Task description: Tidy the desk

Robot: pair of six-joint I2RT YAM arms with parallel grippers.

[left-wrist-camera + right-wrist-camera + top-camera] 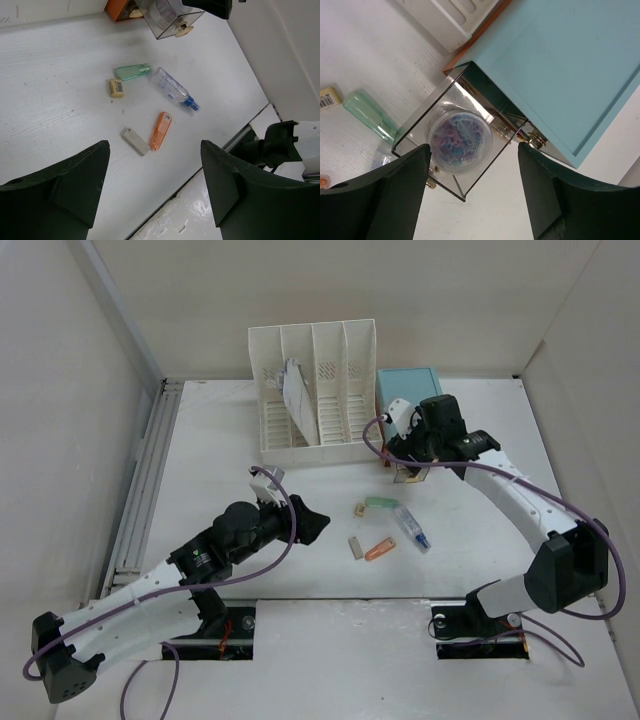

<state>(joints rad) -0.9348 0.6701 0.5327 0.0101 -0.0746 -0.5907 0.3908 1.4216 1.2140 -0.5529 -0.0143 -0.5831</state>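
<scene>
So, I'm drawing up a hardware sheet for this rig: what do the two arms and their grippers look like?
Both the left arm and the right arm have curved white link shells with black joint housings, and a thin purple cable loops along each. The left gripper and right gripper are black; their fingers are broad, matte, dark wedges. No readable markings show.

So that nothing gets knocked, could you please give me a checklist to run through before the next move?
1. Left gripper open and empty: ok.
2. Right gripper open and empty over the clear drawer: ok.
3. Clear drawer pulled out of the blue drawer box: ok.
4. Room in the drawer beside the round container: cannot tell.
5. Orange stick and grey stick lying apart: cannot tell.
6. Desk cleared: not ok; bottle, eraser and sticks lie loose.
</scene>
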